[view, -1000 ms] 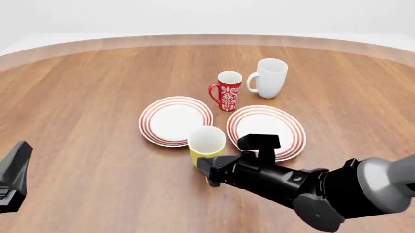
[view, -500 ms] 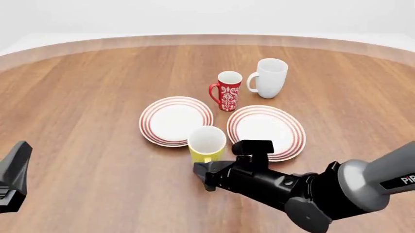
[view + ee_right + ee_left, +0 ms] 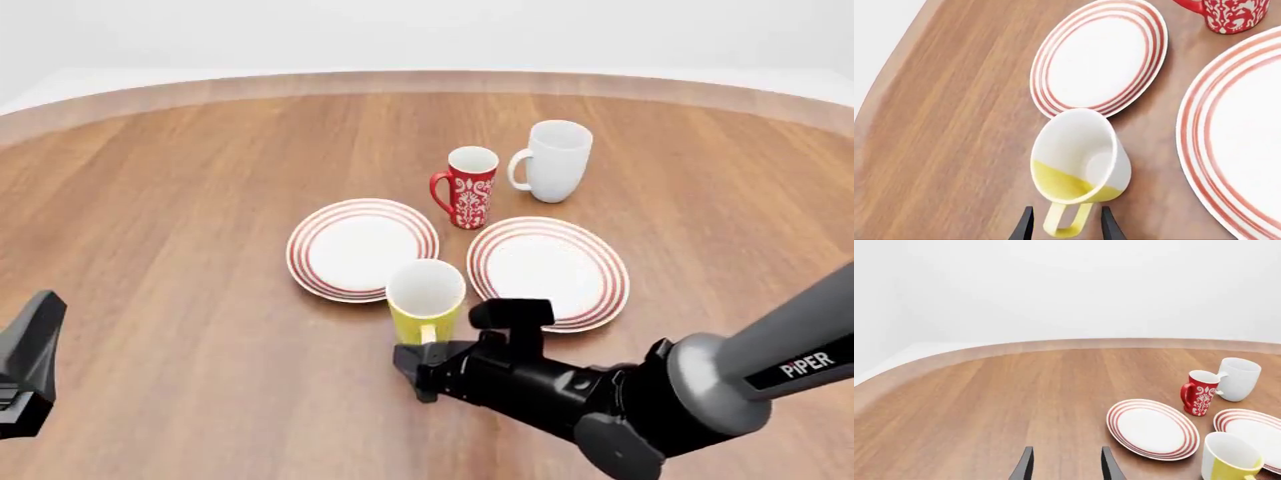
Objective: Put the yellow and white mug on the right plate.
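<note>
The yellow and white mug [image 3: 426,298] stands upright on the table between the two plates' near edges, its yellow handle [image 3: 1066,220] pointing toward the arms. The right plate [image 3: 587,300] lies just right of it, bare. My right gripper [image 3: 416,365] is open, low over the table just in front of the mug. In the right wrist view its fingers [image 3: 1026,226] sit on either side of the handle, with the mug [image 3: 1081,160] just beyond them. My left gripper [image 3: 1066,469] is open and empty, far left of the mug [image 3: 1231,457].
The twin left plate [image 3: 363,248] lies left of the right plate. A red patterned mug [image 3: 467,187] and a taller white mug [image 3: 554,160] stand behind the plates. The left arm [image 3: 30,360] shows at the front view's left edge.
My right gripper has dropped lower and drawn back slightly toward the near side, so the mug's handle now shows at its tips. The mug and left arm have not moved.
</note>
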You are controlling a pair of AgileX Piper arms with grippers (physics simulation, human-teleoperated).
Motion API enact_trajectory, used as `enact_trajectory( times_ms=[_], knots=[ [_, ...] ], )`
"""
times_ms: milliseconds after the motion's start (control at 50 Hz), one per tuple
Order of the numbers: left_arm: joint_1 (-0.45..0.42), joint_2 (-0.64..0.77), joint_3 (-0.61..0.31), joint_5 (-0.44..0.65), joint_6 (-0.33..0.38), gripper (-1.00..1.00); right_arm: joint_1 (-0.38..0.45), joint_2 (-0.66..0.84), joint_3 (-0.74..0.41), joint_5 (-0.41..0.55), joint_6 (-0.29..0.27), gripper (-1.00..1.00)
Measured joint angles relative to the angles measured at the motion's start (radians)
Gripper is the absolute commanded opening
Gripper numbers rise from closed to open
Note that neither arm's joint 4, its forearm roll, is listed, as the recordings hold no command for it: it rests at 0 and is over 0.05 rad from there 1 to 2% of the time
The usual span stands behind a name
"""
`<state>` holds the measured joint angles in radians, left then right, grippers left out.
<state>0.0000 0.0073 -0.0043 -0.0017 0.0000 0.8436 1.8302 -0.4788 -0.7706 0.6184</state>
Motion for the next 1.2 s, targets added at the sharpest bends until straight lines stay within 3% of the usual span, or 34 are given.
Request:
enact_trajectory(
  times_ms=[120,140,460,820,1200],
  knots=[
    [0.000,0.000,0.000,0.000,0.000,1.00,0.002,0.012,-0.001,-0.007,0.003,1.00],
    [0.000,0.000,0.000,0.000,0.000,1.00,0.003,0.013,-0.001,-0.008,0.003,-1.00],
    [0.000,0.000,0.000,0.000,0.000,1.00,0.007,-0.003,-0.003,-0.021,-0.003,-1.00],
    [0.000,0.000,0.000,0.000,0.000,1.00,0.004,-0.182,-0.042,0.204,-0.107,-1.00],
    [0.000,0.000,0.000,0.000,0.000,1.00,-0.007,-0.311,-0.061,0.323,-0.169,-1.00]
  ],
)
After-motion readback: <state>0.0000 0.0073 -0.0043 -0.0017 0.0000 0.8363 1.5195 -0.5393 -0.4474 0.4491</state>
